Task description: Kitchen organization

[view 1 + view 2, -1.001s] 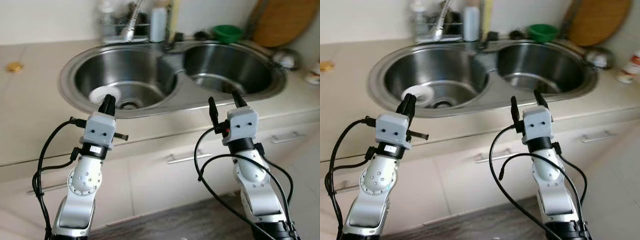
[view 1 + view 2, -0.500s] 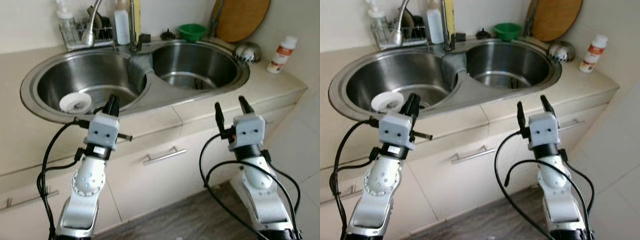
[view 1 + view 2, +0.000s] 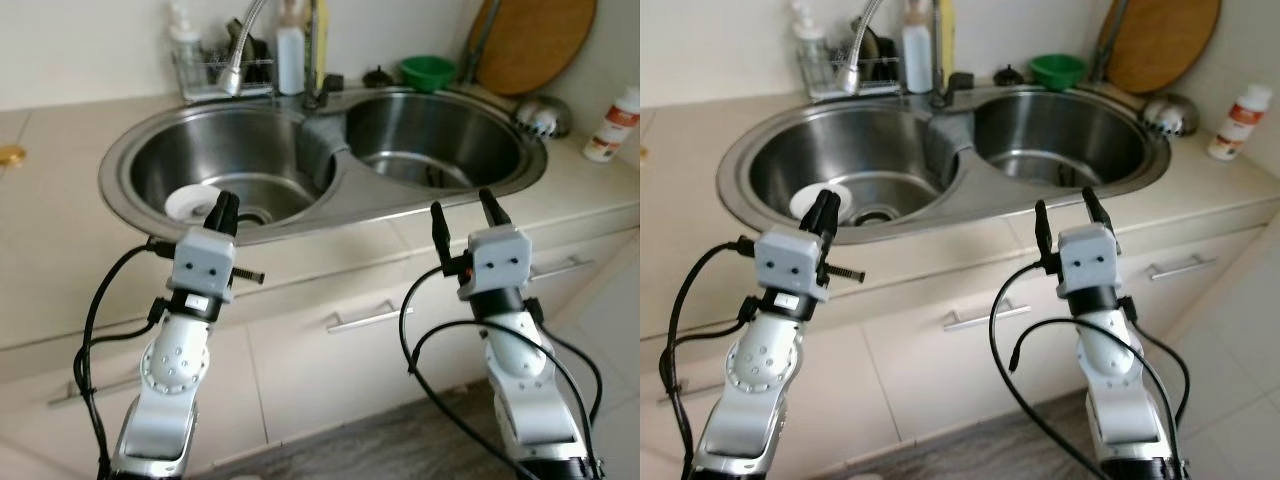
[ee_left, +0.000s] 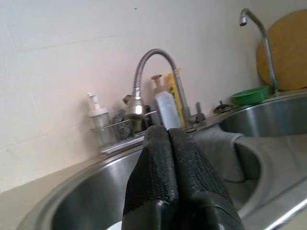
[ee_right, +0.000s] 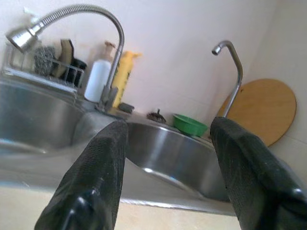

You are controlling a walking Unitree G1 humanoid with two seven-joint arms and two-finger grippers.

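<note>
You have a shiny steel double-basin sink (image 3: 330,165) set in a pale beige surface (image 3: 60,215), with cream cabinet fronts (image 3: 320,350) and silver bar handles (image 3: 368,318) below. A white round dish (image 3: 192,203) lies in the basin at 10 o'clock. At 12 o'clock stand a white plastic bottle (image 3: 291,62), a yellow bottle (image 5: 122,72) and a green bowl (image 3: 428,71). At 1 o'clock leans a tan round wooden board (image 3: 535,42); at 2 o'clock, a white bottle with an orange label (image 3: 612,125). Your left claw (image 3: 222,210) and right claw (image 3: 465,216) have black textured fingers on grey housings, with silver arms and black cables.
</note>
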